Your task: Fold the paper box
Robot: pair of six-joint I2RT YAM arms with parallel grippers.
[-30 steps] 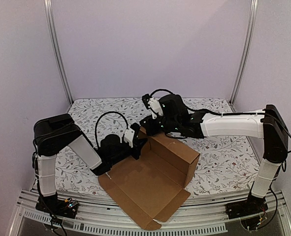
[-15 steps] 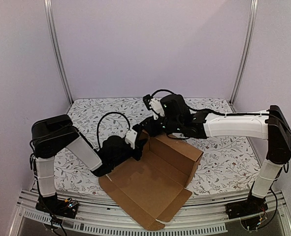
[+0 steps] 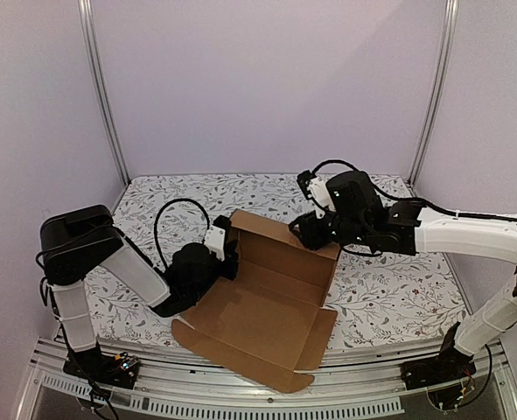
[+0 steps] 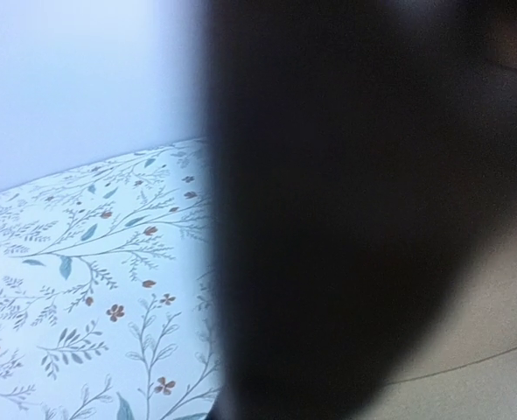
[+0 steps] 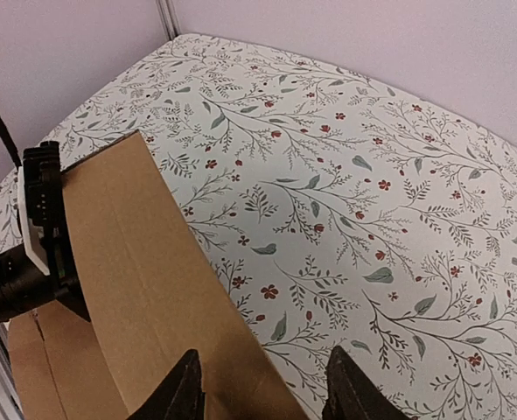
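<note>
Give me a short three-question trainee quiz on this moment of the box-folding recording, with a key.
1. True or false: every panel of the paper box lies flat.
2. In the right wrist view, the right gripper has its fingers: A) apart, with cardboard running between them; B) pressed together; C) out of the picture.
3. Fill in: in the top view, the left gripper is at the box's ___ rear corner (left or right).

Key
1. False: the rear panel stands up from the base.
2. A.
3. Left. The left wrist view is mostly blocked by something dark, so it does not show whether that gripper is open or shut.
</note>
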